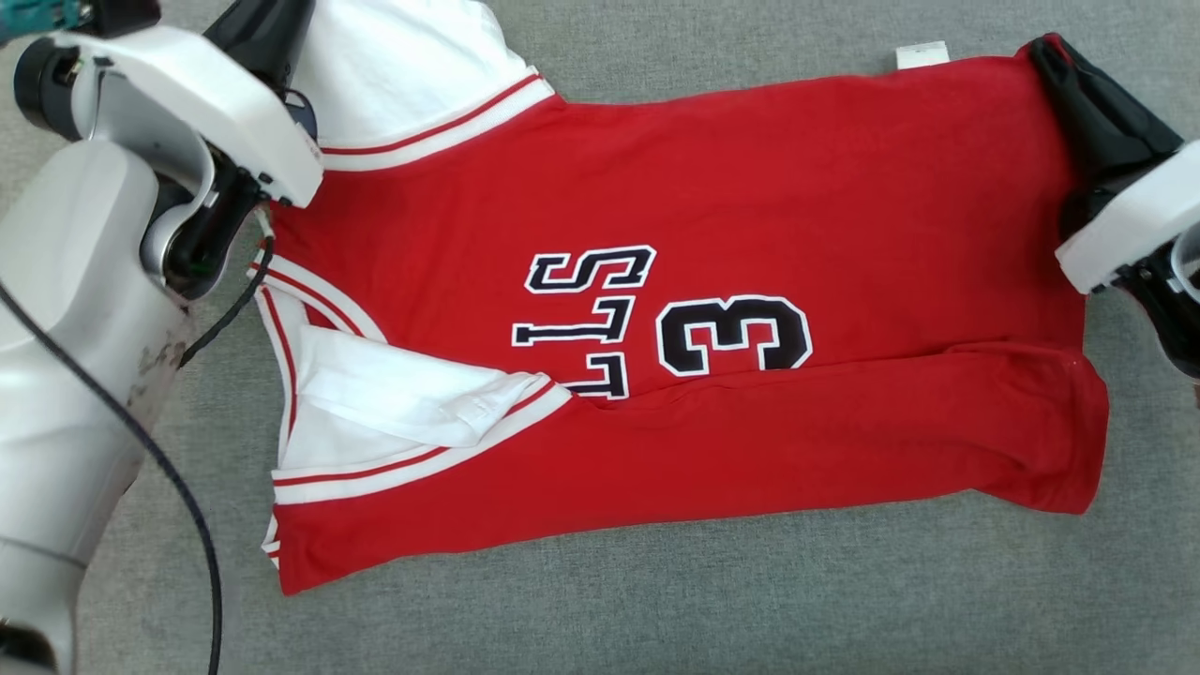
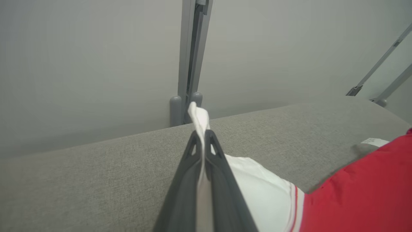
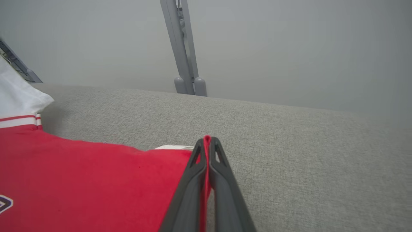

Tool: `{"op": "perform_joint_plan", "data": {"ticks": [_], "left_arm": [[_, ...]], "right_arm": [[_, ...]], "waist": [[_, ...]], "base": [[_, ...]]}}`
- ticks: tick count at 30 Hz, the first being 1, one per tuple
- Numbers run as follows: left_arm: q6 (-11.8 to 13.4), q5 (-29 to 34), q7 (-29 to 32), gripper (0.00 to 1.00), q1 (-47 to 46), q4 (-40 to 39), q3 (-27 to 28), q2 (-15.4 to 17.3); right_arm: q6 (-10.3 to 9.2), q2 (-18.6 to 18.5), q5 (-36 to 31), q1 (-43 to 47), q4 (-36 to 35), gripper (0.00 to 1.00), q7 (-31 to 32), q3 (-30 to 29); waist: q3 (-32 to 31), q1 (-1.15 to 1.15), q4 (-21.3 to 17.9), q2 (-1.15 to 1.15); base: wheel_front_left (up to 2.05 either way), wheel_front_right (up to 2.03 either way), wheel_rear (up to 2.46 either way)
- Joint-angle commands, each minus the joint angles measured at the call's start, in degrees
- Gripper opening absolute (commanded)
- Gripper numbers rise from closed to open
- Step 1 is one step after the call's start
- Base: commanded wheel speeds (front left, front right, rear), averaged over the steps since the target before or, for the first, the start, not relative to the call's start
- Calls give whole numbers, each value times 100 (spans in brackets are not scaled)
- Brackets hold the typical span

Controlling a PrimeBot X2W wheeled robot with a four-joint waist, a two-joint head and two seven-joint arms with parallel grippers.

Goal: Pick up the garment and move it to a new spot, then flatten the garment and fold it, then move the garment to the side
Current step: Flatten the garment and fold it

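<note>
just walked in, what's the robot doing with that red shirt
The robot is handling a red jersey spread on a grey padded surface. Its left gripper is shut on the white sleeve, its right gripper on the jersey's far hem corner. The near side is already folded over the lettering.

I see the red jersey [image 1: 750, 187] spread on the grey desk [image 1: 656, 600], left pincer [image 1: 267, 37] at its sleeve, right pincer [image 1: 1055, 56] at its hem.
</note>
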Motion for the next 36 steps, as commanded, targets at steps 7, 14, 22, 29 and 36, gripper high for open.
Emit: {"op": "perform_joint_plan", "data": {"ticks": [7,14,22,29,36], "left_arm": [[177,-489,59,0,1004,-1876,343,777],[614,-640,286,0,1595,-3255,566,1403],[835,-805,325,0,2365,-4607,633,1817],[950,-1113,-31,0,3499,-5392,713,2087],[788,-1847,-473,0,4722,-5651,856,2154]], "right_arm": [[-2,-659,222,554,-970,0,107,56],[-2,-973,309,906,-1501,0,290,-107],[-2,-1089,382,1502,-1959,0,260,-446],[-2,-1033,386,2300,-2340,0,242,-722],[-2,-715,272,3058,-2459,0,107,-1024]], "waist": [[-194,0,142,0],[-258,0,167,0],[-259,0,110,0],[-233,0,-37,0],[-265,0,-116,0]], "base": [[0,0,0],[0,0,0],[0,0,0],[0,0,0],[0,0,0]]}}
